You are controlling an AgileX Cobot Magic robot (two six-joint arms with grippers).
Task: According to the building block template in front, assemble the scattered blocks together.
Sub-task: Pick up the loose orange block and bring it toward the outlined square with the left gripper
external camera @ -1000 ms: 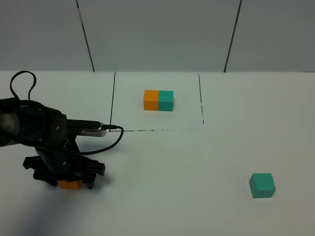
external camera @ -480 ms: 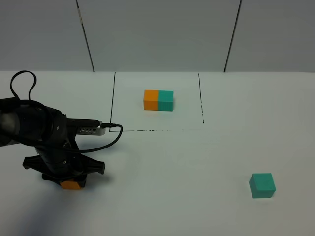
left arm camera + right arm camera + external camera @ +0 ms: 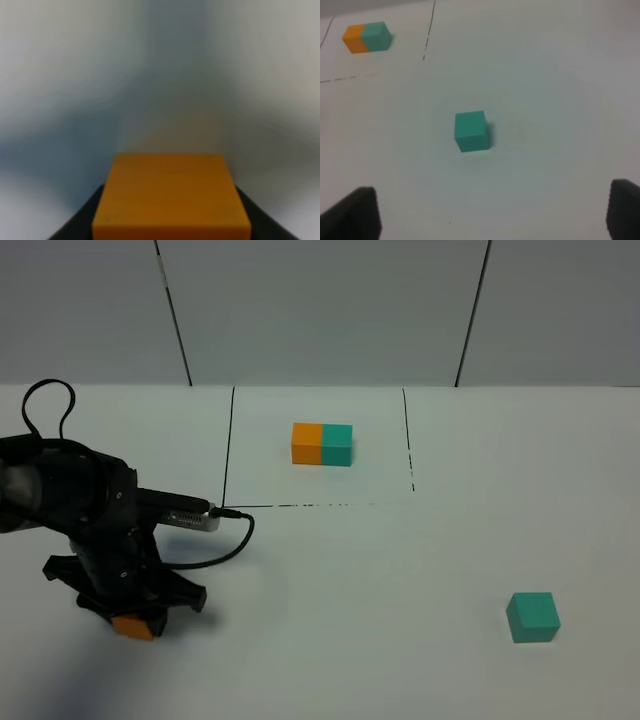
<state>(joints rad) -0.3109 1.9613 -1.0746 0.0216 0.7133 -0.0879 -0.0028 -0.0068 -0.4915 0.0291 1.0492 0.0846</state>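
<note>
Matte orange cube (image 3: 170,200) in left claw (image 3: 135,616)

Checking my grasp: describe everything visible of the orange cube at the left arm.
The orange cube is a plain, matte block with flat faces and no markings. It sits between the dark fingers of the left gripper, which is closed on its sides and hides its top from the high camera. It is at the table's front left. Whether it touches the table cannot be told.
</note>
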